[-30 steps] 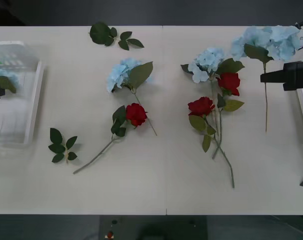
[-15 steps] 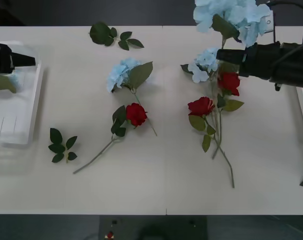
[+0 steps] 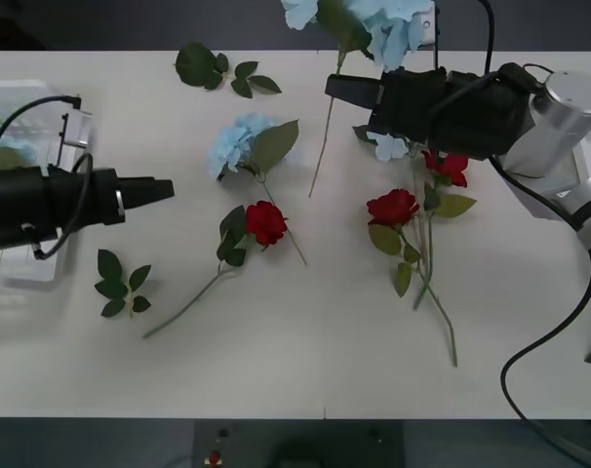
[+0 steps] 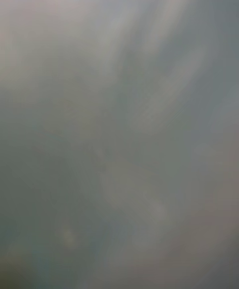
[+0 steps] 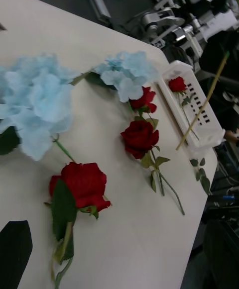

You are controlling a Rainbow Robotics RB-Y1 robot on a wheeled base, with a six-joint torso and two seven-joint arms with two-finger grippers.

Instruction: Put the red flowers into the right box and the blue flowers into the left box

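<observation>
Holding a rose [image 5: 177, 84]: right box [image 5: 209, 131] (white).

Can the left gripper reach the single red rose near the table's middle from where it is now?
Probably yes. The left gripper points toward that red rose, with bare table between them. The right gripper, holding a blue flower, is farther back.
</observation>
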